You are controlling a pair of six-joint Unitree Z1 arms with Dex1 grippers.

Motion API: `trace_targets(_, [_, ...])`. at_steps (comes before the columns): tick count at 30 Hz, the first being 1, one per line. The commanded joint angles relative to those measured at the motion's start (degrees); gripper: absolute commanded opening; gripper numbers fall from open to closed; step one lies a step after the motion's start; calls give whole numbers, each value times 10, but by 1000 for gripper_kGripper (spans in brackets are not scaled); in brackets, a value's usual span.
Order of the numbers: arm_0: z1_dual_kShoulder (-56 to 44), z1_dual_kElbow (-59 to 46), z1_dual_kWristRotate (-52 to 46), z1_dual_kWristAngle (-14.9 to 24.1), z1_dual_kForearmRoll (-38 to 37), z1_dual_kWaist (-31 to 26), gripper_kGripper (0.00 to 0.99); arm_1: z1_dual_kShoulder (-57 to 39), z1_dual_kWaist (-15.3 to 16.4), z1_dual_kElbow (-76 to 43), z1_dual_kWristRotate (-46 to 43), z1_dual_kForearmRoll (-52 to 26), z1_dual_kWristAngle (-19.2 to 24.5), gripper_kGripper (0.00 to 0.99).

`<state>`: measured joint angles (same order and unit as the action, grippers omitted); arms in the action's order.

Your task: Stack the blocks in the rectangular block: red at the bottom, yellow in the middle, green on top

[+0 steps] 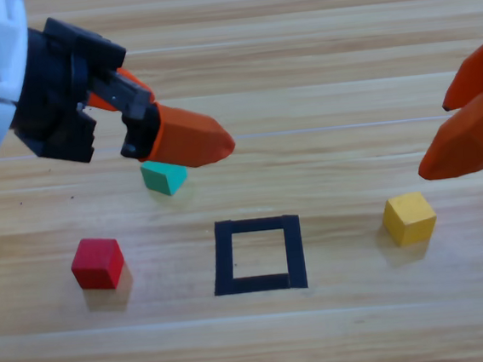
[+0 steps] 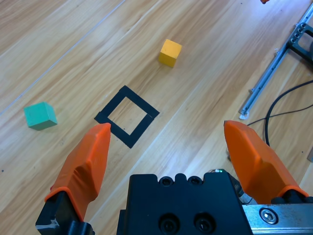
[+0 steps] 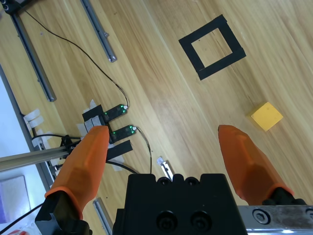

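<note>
Rectangular block (image 1: pixel 258 255): hollow black tape square, flat on the wooden table (image 1: pixel 342 334), near the middle, nothing inside it.
Red cube (image 1: pixel 97 263): on the table toward its left edge, level with the tape square, well apart from it.
Yellow cube (image 1: pixel 408 218): on the table toward its right edge, on the square's opposite side.
Green cube (image 1: pixel 164 176): beyond the square, toward the far left, partly under the left gripper's tip in the high view.
Left gripper (image 2: pixel 171 142): above the table, jaws spread wide, holding nothing.
Right gripper (image 3: pixel 164 139): at the right edge, above the yellow cube's side, jaws apart, empty.
</note>
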<state>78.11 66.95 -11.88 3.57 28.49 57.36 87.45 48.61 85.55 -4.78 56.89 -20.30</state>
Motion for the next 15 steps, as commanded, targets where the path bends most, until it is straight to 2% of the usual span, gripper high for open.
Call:
trace_targets(1, [13,-2,-8,7,3,12,990,13,14,-6,0,-6,11,983])
trace_targets(8, [13,-2,-10,10,5,12,990,11,15,-9,3,-5,22,983])
trace_targets(11, [15,-3,-10,11,5,12,990,5,7,-11,17,-5,87,985])
trace_targets(15, [14,-4,-22,19,14,12,990,10,-33,-1,66,-7,141,983])
